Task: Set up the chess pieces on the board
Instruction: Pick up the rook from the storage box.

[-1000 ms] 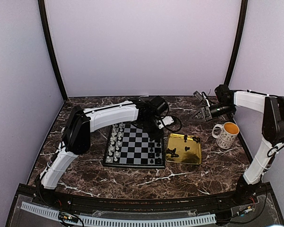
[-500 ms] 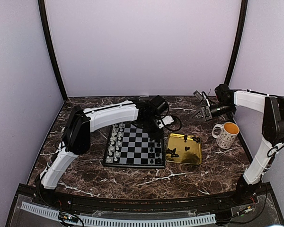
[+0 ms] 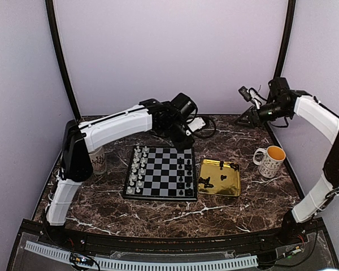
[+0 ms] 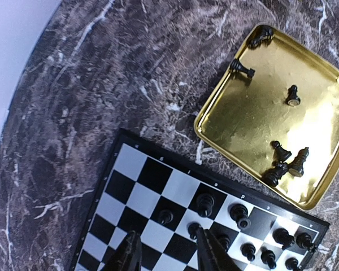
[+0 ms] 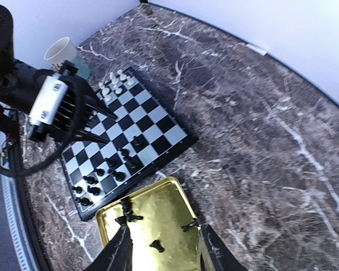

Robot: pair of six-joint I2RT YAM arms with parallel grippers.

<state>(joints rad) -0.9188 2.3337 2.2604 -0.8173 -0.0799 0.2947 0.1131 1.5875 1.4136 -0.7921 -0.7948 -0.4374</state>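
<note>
Left jaws [image 4: 168,255]: I'm holding them partly open, gripping nothing.
Left arm pose: I'm reaching out high over the board [image 4: 150,172]'s far edge, wrist tilting down.
Why there: black chess pieces [image 4: 239,213] are standing just below me; likely I'm between placements.
Right jaws [image 5: 165,254]: I'm keeping these parted, empty too.
Right arm pose: I'm hanging raised at far right, looking down over the gold tray [image 5: 169,212].
Why tray: it's holding loose black pieces, lying just beside the board.
Board: sitting flat mid-bench [image 3: 231,130].

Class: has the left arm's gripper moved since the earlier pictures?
Yes. The left gripper has lifted up and back off the flat black-and-grey chequered chessboard, whose far edge is now uncovered.
</note>
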